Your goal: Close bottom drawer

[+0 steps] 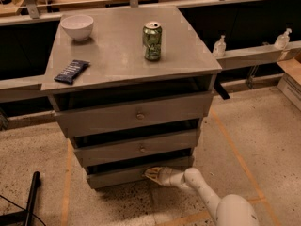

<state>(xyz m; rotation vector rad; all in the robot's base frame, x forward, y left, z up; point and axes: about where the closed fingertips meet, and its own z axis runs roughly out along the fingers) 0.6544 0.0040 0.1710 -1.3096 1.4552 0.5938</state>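
Observation:
The grey cabinet (131, 55) has three drawers. The bottom drawer (127, 174) is the lowest, a slim grey front close to the floor, standing slightly out from the cabinet body. My gripper (150, 174) is at the end of the white arm (207, 197) that comes in from the lower right. Its tip touches the bottom drawer's front, right of the middle. The drawer's knob is hidden behind the gripper. The middle drawer (138, 148) and top drawer (136, 114) sit above it, each with a small round knob.
On the cabinet top stand a green can (152, 41), a white bowl (77, 26) and a dark snack bar (71, 71). A black pole (32, 197) lies on the speckled floor at lower left. A shelf with bottles (219, 46) runs behind at right.

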